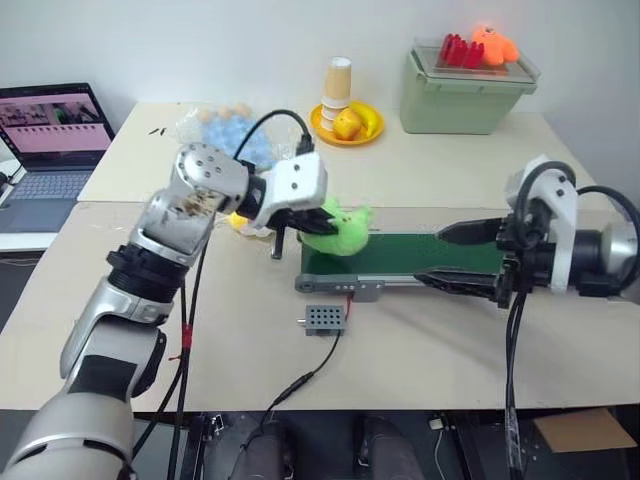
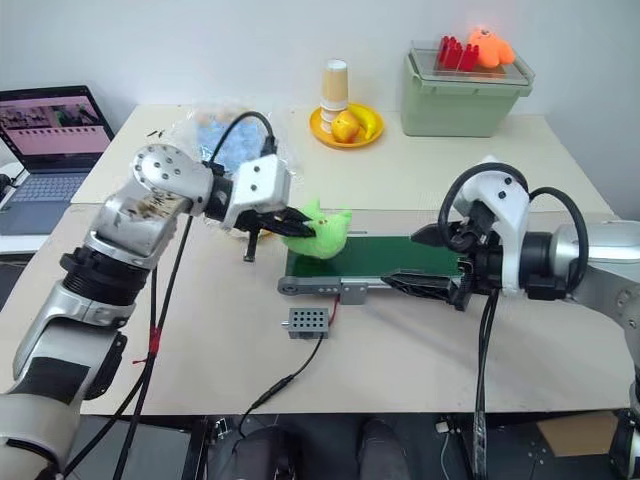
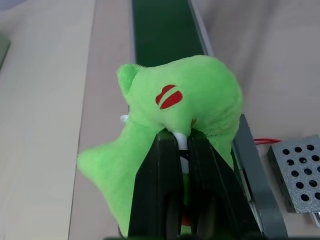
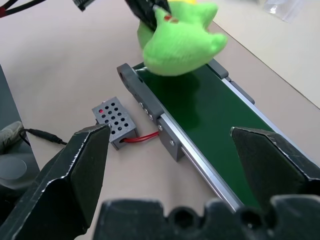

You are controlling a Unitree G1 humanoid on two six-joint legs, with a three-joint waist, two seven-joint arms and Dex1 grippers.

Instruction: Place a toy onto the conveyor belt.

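The left end effector (image 2: 283,222) clamps a green plush toy (image 2: 318,232) above the left end of the conveyor belt (image 2: 385,257), its dark green strip bare. The right end effector (image 2: 437,262) hangs wide open and empty over the belt's right end. A small grey perforated box (image 2: 307,321), wired to the frame, sits on the tabletop (image 2: 400,350) just in front. Behind stand a yellow fruit plate (image 2: 346,126), stacked paper cups (image 2: 335,83), a green lidded bin (image 2: 464,92) and a laptop (image 2: 45,150). No writing is legible.
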